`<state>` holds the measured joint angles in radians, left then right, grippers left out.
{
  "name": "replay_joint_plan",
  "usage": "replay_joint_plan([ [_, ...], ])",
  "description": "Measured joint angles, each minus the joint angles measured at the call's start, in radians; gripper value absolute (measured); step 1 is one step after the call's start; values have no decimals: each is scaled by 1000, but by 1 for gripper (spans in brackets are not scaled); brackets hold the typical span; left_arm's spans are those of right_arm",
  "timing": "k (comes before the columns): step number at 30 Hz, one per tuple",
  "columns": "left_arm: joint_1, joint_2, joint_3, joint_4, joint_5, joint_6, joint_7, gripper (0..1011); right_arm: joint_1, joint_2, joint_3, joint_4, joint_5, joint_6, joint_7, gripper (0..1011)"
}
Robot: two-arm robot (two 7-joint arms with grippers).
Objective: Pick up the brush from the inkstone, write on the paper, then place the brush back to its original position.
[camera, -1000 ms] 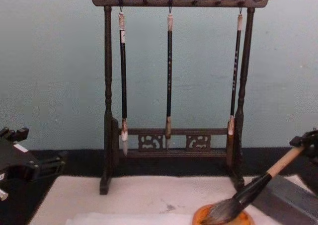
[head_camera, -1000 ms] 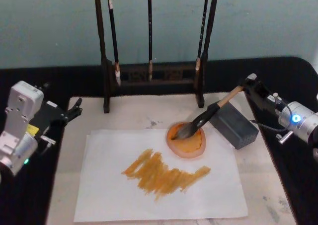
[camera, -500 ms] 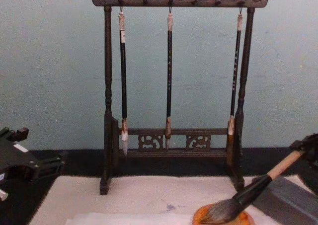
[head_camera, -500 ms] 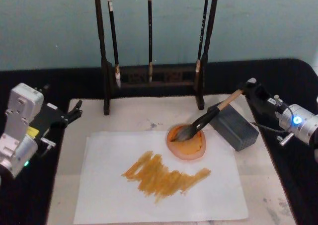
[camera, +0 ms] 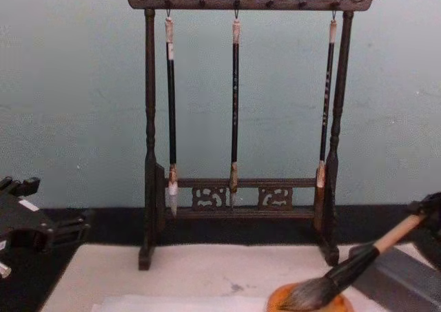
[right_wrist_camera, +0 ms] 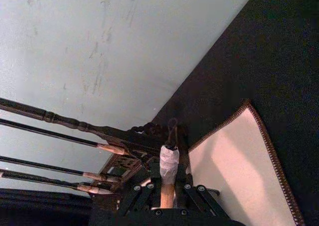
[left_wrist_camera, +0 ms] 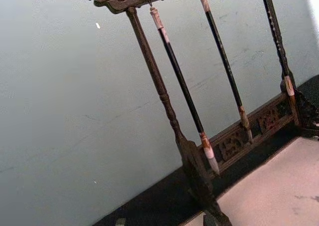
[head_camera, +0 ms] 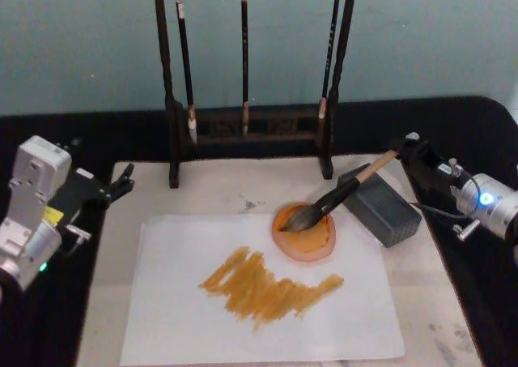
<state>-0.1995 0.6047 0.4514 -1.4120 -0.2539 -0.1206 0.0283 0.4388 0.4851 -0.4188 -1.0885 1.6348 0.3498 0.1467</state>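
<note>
- The thin white paper sheet lies at 6 o'clock on your worktop, with orange strokes across it.
- Your left hand is parked at 9 o'clock.
- The thick tan-handled brush slants toward 2 o'clock, its bristles in the round orange dish and its handle crossing the grey block.
- Your right hand is clamped on the brush's white-wrapped end. If you release it unsupported, it may roll off and smear the sheet.

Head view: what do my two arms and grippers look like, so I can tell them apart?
The left gripper is black with slim fingers, mounted on a white boxy housing that has a yellow label and a small green light. The right gripper is black too, on a silver cylindrical wrist with a glowing blue light and a thin dark cable.
</note>
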Motion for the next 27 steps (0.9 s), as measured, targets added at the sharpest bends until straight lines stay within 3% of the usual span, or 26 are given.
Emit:
replay_joint_plan([
  [12, 0, 0, 0, 0, 0, 0, 0, 1010, -2, -1, 2, -3, -2, 0, -1, 179],
  [27, 0, 0, 0, 0, 0, 0, 0, 1010, -3, -1, 4, -5, -5, -1, -1, 650],
])
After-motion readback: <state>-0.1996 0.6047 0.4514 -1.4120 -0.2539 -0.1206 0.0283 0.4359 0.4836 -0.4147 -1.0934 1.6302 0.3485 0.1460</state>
